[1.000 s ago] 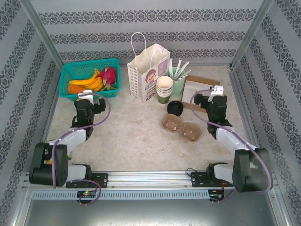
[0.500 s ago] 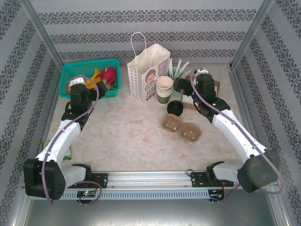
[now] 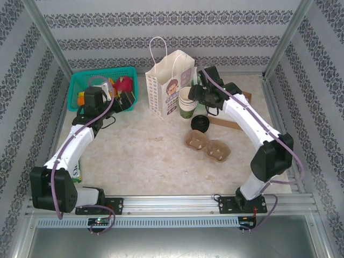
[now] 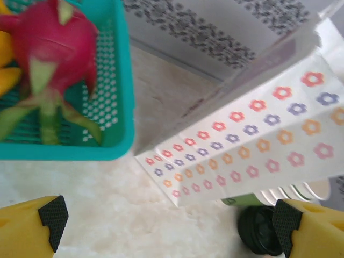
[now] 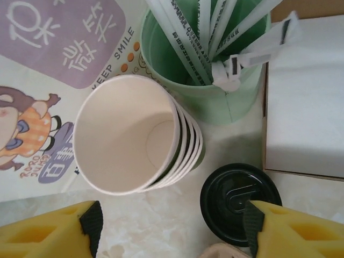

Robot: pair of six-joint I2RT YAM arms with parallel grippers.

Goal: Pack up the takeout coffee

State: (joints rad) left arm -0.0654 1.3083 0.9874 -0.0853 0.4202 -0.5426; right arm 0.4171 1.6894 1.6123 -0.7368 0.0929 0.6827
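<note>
A black cup lid lies on the bench (image 3: 145, 156) at 5 o'clock of the cream cup stack (image 3: 188, 98), just beside it. The paper bag (image 3: 167, 86) is at 9 o'clock of that stack. The right fingers (image 5: 48, 231) hang apart above stack and lid, gripping nothing. The left fingers (image 4: 27, 231) stand wide apart and empty, high between the teal basket (image 4: 121, 80) and the bag.
</note>
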